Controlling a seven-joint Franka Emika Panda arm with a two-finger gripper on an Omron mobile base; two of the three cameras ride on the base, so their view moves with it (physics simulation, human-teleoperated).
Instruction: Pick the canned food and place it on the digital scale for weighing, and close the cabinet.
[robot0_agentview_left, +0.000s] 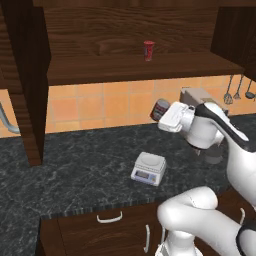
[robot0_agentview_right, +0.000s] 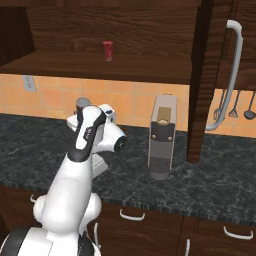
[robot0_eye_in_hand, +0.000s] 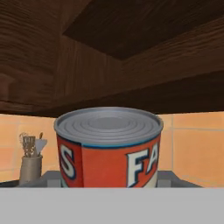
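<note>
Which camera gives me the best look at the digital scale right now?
The left base view: the digital scale sits in full sight on the dark counter, display facing the camera. In the right base view the arm covers that spot.

A dark speckled stone counter (robot0_agentview_left: 75, 170) carries the digital scale (robot0_agentview_left: 148, 168), set near its front edge, display strip toward that edge. A grey coffee machine (robot0_agentview_right: 162, 136) stands farther back toward the tiled wall. Above, the cabinet's shelf (robot0_agentview_left: 125, 67) holds a slim red cup (robot0_agentview_left: 148, 50) upright.
</note>
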